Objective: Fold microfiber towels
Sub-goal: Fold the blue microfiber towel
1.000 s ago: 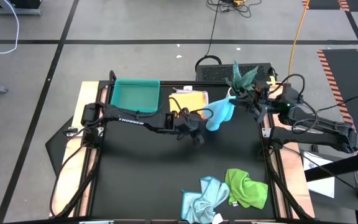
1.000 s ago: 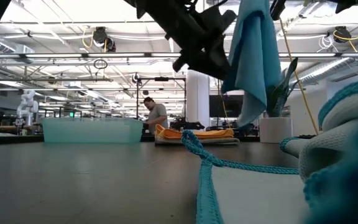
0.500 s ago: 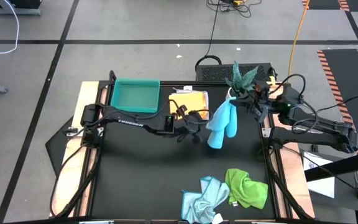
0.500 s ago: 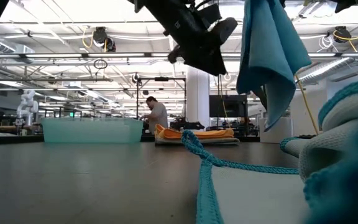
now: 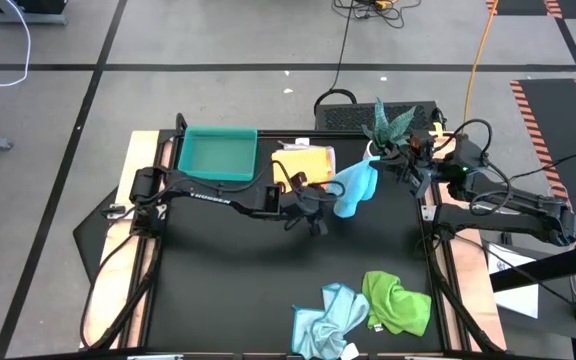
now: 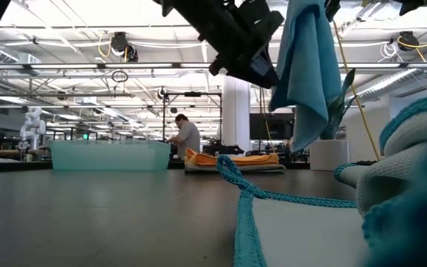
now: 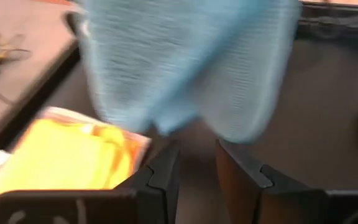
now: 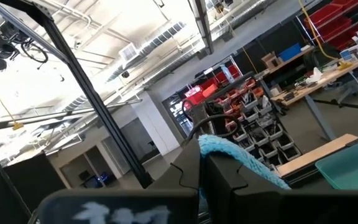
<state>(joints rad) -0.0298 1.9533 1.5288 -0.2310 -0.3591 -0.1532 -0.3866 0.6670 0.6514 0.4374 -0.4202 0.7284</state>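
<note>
The right gripper (image 5: pixel 376 160), at the bench's far edge, pinches one bright blue towel (image 5: pixel 354 189), hanging higher and more bunched than half a second ago. The left gripper (image 5: pixel 320 200), apparently narrowly parted, sits beside it. One yellow-orange towel (image 5: pixel 306 162) lies far-centre; a pale blue towel (image 5: pixel 326 318) and green towel (image 5: pixel 398 302) lie near-right.

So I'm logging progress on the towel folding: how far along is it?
Done: one folded yellow-orange microfiber towel lies beside the teal rectangular tray. In hand: the right gripper dangles the bright blue microfiber towel above the table, with the left gripper just beside it. Left: the crumpled green towel and pale blue towel at the near edge.
</note>
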